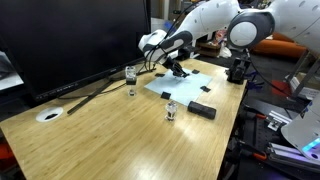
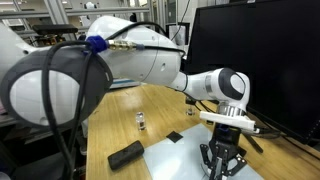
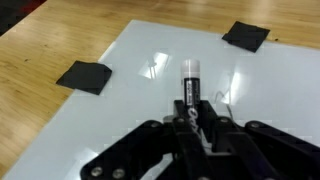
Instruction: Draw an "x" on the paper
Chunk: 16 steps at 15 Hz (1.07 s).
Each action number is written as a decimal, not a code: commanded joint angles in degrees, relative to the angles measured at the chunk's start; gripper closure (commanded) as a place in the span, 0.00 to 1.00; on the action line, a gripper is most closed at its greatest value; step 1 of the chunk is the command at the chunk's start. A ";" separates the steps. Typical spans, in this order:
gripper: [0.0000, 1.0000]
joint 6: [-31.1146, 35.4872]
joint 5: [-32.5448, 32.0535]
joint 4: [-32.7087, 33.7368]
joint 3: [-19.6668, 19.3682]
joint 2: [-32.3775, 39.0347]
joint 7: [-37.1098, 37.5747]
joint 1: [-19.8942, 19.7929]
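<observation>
Holds marker (image 3: 189,80) clamped in the claw (image 3: 190,118), long axis toward 12 o'clock, paper (image 3: 120,115) lying directly beneath.

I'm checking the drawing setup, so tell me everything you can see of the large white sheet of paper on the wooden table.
The large white rectangular sheet of paper lies flat on the light wooden table and looks glossy, with reflections. Small black tape pieces sit along its edges. The black gripper hovers above it, shut on a black-and-white marker that points at the sheet; whether the tip touches it is unclear. A few thin drawn marks show.
</observation>
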 commanded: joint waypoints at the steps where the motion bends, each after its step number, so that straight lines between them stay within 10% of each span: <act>1: 0.95 -1.27 -0.49 0.33 0.06 0.06 -2.59 0.24; 16: 0.95 -2.43 -3.22 -5.29 -0.04 -2.23 -8.40 2.82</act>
